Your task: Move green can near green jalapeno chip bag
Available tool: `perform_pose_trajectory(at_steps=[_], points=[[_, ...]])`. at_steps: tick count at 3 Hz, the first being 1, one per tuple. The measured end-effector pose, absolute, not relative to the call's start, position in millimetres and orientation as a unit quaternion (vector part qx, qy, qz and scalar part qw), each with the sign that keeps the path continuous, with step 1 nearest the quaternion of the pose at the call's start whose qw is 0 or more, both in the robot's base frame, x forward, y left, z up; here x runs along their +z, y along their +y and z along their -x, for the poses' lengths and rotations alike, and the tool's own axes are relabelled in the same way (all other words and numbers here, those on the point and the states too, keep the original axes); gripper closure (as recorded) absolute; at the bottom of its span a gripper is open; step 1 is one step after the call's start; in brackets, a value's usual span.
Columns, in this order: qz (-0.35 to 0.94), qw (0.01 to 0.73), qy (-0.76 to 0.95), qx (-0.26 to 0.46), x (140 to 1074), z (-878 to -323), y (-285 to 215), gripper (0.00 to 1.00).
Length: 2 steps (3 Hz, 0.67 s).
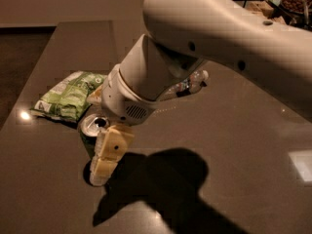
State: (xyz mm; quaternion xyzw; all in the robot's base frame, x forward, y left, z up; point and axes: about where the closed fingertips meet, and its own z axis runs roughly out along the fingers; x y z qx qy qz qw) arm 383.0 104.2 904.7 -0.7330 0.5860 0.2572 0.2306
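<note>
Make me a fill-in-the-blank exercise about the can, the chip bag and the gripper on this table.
1. The green can stands ____ on the table.
2. The gripper hangs low, right beside the ____.
3. The green jalapeno chip bag lies ____ on the table.
4. Behind the arm shows a clear plastic ____.
Missing words: upright; can; flat; bottle.
</note>
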Motion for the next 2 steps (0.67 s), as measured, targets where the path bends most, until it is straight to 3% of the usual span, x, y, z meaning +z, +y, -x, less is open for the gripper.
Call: perform_pose_trajectory(at_steps=[2], points=[[0.727, 0.241, 0.593, 0.251, 913.6, -399.5, 109.6, 0.41]])
